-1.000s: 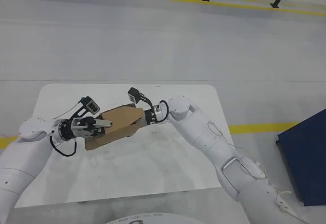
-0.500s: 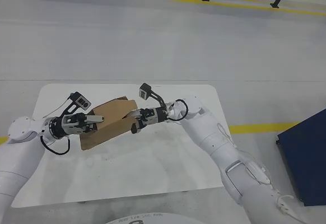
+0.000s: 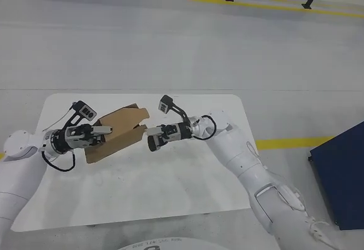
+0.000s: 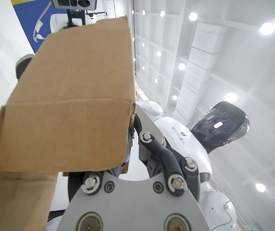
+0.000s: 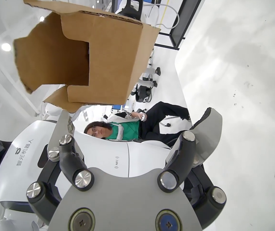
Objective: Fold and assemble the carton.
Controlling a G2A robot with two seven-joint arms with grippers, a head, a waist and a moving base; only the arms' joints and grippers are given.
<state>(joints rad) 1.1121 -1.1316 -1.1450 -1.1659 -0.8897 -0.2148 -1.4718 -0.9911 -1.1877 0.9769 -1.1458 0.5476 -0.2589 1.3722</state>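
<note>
Jaws, left gripper (image 3: 99, 132): clamped on a side wall of the carton (image 3: 121, 128). Jaws, right gripper (image 3: 151, 139): spread wide, empty, just beside the carton's open end and clear of its loose flaps. Carton: brown, half-erected, tilted, table (image 3: 169, 187) beneath it (contact cannot be told). Handling advice: let the left clamp serve as anchor, lay the right fingers flat on one short flap near its crease, and press inward squarely lest the tube skew.

Surfaces: carton (image 3: 116, 128) is brown corrugated cardboard, matt, slightly fibrous; cut edges show fluting, creases visible. On the right gripper (image 5: 137, 115), jaws pale satin metal, links black matt plastic, screw heads polished. The desk (image 3: 188, 181) is white, smooth, low sheen.
</note>
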